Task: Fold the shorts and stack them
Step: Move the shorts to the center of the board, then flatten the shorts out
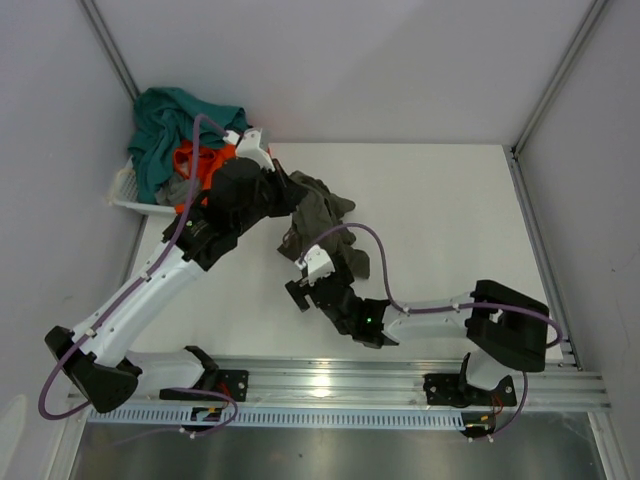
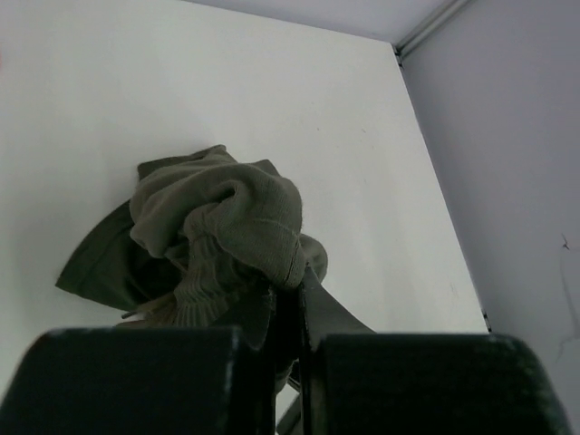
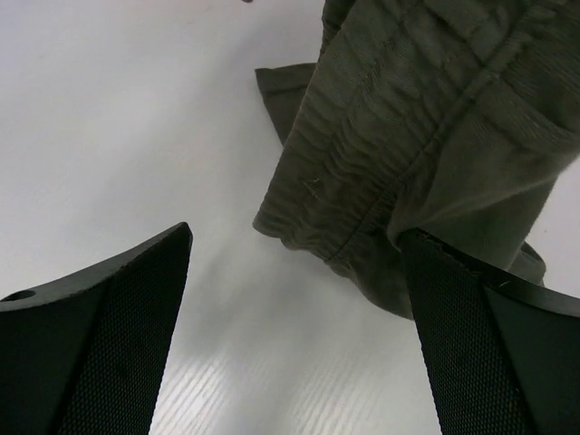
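At the bottom of the top view, the two arms are fixed to a metal rail (image 1: 330, 385) at the near edge of the white desk (image 1: 440, 220).

A little higher, near the middle of the frame, is the right end effector (image 1: 298, 290). In its own wrist view the right end effector (image 3: 297, 240) is spread wide and holds nothing. Its two black fingers (image 3: 109, 317) fill the bottom corners of that frame. The gathered waist edge of the dark olive shorts (image 3: 408, 118) hangs down from the upper right, close to the finger on the right side. I cannot tell if the cloth touches that finger.

Next, just above the middle of the top view, the dark olive shorts (image 1: 320, 210) sit in a crumpled bunch. The left end effector (image 1: 283, 192) is at their left side.

The left wrist view shows the left end effector (image 2: 288, 304) clamped tight on the dark olive shorts (image 2: 227, 217), which puff up in a lump above the fingers.

Farthest away, in the upper left of the top view, a white basket (image 1: 125, 198) sits in the corner. The teal shorts (image 1: 165, 130) and the orange shorts (image 1: 200, 160) are piled in it.
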`<move>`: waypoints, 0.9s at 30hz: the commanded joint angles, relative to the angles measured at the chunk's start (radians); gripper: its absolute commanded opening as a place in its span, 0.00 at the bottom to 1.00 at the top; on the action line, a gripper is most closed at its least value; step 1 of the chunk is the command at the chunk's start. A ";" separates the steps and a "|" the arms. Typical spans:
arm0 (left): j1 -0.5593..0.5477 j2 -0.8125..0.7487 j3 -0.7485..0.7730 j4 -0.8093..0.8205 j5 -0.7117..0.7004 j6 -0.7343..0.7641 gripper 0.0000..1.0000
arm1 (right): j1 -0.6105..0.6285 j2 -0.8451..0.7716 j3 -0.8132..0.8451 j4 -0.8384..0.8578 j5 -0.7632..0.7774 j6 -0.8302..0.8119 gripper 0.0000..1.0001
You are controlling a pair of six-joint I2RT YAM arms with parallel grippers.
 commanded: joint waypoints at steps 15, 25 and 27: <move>0.003 -0.067 0.065 -0.015 0.055 -0.092 0.00 | -0.109 -0.037 0.019 -0.092 0.197 0.163 0.46; 0.003 -0.012 0.149 -0.032 0.023 -0.112 0.00 | -0.287 -0.249 -0.152 -0.151 0.033 0.212 0.64; 0.003 0.010 0.175 -0.031 0.046 -0.129 0.00 | -0.290 -0.221 -0.136 -0.161 0.018 0.204 0.63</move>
